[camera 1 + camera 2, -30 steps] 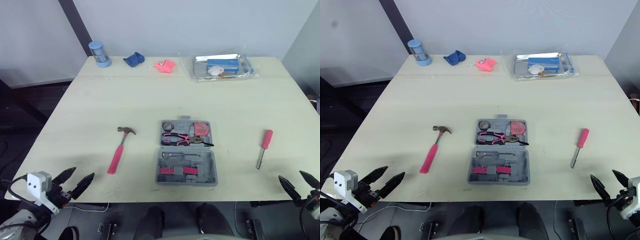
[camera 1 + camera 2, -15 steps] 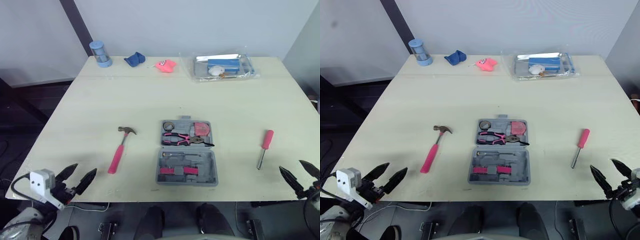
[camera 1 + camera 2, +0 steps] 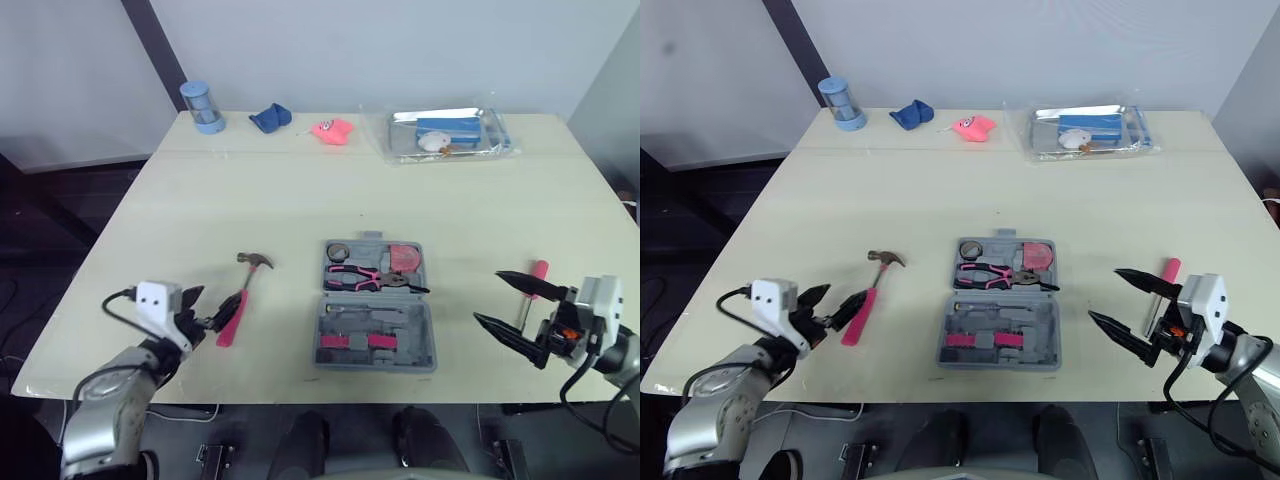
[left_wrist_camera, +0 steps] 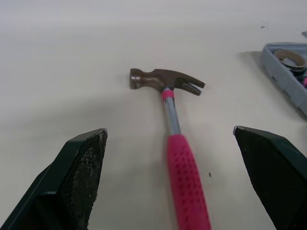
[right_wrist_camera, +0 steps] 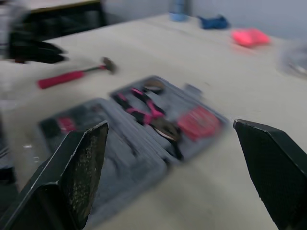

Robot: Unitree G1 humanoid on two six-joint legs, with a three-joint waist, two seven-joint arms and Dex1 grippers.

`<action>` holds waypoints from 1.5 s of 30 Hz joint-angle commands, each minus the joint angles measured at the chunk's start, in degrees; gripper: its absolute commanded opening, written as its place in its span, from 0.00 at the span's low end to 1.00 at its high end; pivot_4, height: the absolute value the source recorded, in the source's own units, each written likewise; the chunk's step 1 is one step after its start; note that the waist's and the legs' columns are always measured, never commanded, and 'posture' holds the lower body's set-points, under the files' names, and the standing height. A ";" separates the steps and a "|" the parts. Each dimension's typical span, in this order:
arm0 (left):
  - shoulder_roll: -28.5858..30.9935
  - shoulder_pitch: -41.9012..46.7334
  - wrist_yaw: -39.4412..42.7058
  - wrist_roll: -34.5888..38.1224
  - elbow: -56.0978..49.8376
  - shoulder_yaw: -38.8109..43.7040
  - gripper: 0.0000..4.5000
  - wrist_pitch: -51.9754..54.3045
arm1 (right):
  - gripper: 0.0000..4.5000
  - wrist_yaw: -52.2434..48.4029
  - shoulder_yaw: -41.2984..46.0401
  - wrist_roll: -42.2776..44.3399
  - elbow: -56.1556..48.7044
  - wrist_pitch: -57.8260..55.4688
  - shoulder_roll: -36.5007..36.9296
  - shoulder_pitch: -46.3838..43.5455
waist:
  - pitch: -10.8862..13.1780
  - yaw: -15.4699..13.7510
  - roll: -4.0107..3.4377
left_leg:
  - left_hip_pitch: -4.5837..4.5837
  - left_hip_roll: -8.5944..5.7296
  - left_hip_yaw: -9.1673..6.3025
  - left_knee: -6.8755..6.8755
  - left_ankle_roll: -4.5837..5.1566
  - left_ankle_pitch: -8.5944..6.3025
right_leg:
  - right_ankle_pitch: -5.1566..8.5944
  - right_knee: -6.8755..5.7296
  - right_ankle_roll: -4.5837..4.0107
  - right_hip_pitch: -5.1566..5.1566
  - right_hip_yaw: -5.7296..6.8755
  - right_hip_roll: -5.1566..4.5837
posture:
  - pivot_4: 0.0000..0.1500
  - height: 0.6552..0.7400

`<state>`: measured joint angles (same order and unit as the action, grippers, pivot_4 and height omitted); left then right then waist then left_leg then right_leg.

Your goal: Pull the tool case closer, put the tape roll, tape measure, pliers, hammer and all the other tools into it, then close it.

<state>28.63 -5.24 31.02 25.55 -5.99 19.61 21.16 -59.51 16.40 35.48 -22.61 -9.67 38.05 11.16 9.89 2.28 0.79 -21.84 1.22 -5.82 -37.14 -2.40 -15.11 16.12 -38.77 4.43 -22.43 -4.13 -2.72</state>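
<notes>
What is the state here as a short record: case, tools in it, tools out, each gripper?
case: tool case open, flat on table
inside: tape roll, tape measure, pliers
outside: hammer left of case; screwdriver right of case
left gripper: open, fingers either side of hammer handle, not gripping
right gripper: open, right of case, beside screwdriver

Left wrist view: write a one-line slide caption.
Open left gripper lined up on the pink-handled hammer lying on the table, near the tool case.
</notes>
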 commanded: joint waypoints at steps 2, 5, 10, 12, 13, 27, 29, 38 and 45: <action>-0.05 4.44 -3.38 -3.31 3.28 -1.71 1.00 0.82 | 0.98 -6.78 -2.19 1.01 0.51 1.67 2.46 -3.83 | 0.00 -0.05 -0.01 | 0.00 0.00 -0.01 0.00 0.00 0.00 | 0.00 0.00 0.00 0.00 0.01 0.00 | 1.00 1.00; -0.60 6.79 -4.51 -4.82 4.91 -3.33 1.00 1.36 | 0.98 -10.71 -3.63 1.33 1.62 1.69 4.04 -5.75 | 0.00 -0.01 0.00 | 0.00 -0.01 -0.02 -0.03 0.00 0.00 | 0.00 -0.03 0.00 0.00 0.01 0.00 | 1.00 1.00; -2.42 9.78 -7.09 -7.05 6.87 -5.82 1.00 2.37 | 0.98 -12.57 -4.44 1.20 3.23 1.69 4.80 -7.99 | 0.01 -0.07 0.00 | -0.01 -0.01 -0.03 -0.03 0.00 0.00 | -0.01 -0.03 0.00 0.00 0.02 -0.01 | 1.00 1.00; -3.22 11.06 -8.06 -7.72 7.87 -6.68 1.00 2.89 | 0.98 -12.76 -4.61 1.01 3.54 1.65 4.68 -8.47 | 0.01 -0.13 0.00 | -0.01 -0.01 -0.04 -0.05 -0.01 0.01 | -0.01 -0.04 0.00 0.00 0.03 -0.01 | 1.00 1.00; -3.56 11.63 -8.35 -7.96 8.34 -7.08 1.00 3.17 | 0.98 -12.72 -4.71 0.92 3.59 1.59 4.60 -8.68 | 0.01 -0.13 0.00 | -0.02 -0.02 -0.05 -0.05 -0.01 0.01 | -0.01 -0.04 0.00 0.00 0.03 -0.01 | 1.00 1.00; -3.45 17.55 -9.81 -10.33 14.53 -8.66 0.60 5.51 | 1.00 -10.87 -4.92 0.31 2.05 1.47 4.15 -8.82 | 0.01 -0.12 0.00 | -0.02 -0.03 -0.06 -0.06 -0.01 0.01 | -0.01 -0.06 0.00 0.00 0.04 -0.01 | 1.00 1.00; -3.61 18.02 -9.58 -10.40 15.30 -8.54 0.60 5.48 | 1.00 -10.48 -4.93 0.30 1.72 1.47 4.09 -8.61 | 0.00 -0.13 0.00 | -0.02 -0.03 -0.06 -0.06 -0.01 0.01 | -0.01 -0.06 0.00 0.00 0.04 -0.01 | 1.00 1.00; -3.95 20.99 -8.73 -11.21 18.35 -9.52 0.60 6.25 | 1.00 -9.63 -4.75 0.52 1.28 1.49 4.19 -8.23 | 0.00 -0.14 0.00 | -0.02 -0.04 -0.08 -0.08 -0.02 0.01 | -0.01 -0.08 0.00 0.00 0.06 -0.01 | 1.00 1.00; -4.13 19.36 -8.17 -11.51 18.37 -9.40 0.30 4.62 | 1.00 -9.54 -4.65 0.61 1.30 1.35 4.45 -8.76 | 0.00 -0.15 0.00 | -0.02 -0.04 -0.09 -0.08 -0.02 0.01 | -0.01 -0.08 0.00 0.00 0.06 -0.02 | 1.00 1.00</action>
<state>24.60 15.21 22.18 14.60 12.35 10.69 26.67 -69.21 11.00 35.30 -19.48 -8.60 42.23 2.93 9.89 2.14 0.79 -21.86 1.18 -5.90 -37.22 -2.42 -15.09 16.11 -38.85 4.43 -22.43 -4.07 -2.74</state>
